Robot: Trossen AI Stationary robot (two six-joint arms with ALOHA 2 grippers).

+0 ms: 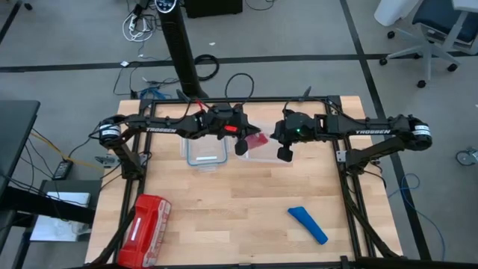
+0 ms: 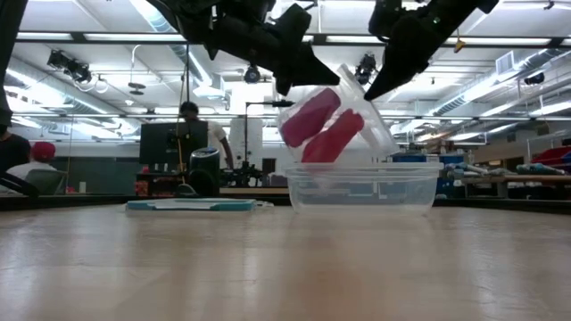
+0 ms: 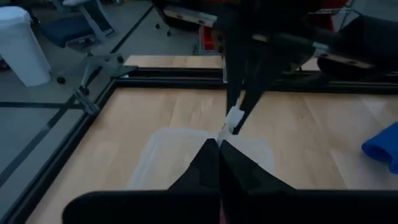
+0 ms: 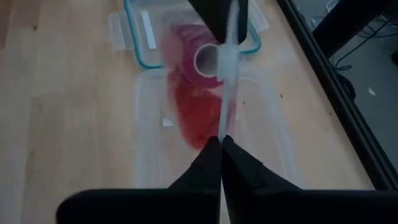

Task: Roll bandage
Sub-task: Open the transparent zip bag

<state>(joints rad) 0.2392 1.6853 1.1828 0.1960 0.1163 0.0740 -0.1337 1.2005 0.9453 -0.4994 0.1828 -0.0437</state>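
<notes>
The bright blue bandage [image 1: 308, 224] lies flat on the table near the front right, and no gripper touches it; it also shows in the left wrist view [image 3: 382, 146]. Both grippers are at the table's far middle. My left gripper [image 1: 240, 146] and my right gripper [image 1: 285, 153] are each shut on a clear plastic bag [image 2: 357, 98]. The bag holds red-pink fabric rolls [image 2: 321, 129] and hangs just over an open clear container [image 2: 361, 183]. My left gripper pinches the clear bag's upper edge [image 3: 229, 127] between its two shut fingers, coming from the table's left and slanting down. The bag hangs below the fingers. My right gripper pinches the same bag's thin upper edge [image 4: 224, 118] between its shut fingers, coming from the table's right and slanting down. The bag with the rolls [image 4: 199, 106] hangs over the container.
A teal-rimmed lid [image 1: 205, 153] lies just left of the container. A red zip pouch [image 1: 148, 228] lies at the front left. The black frame [image 1: 347, 161] runs along the table's edges. Bare wood lies across the table's near middle.
</notes>
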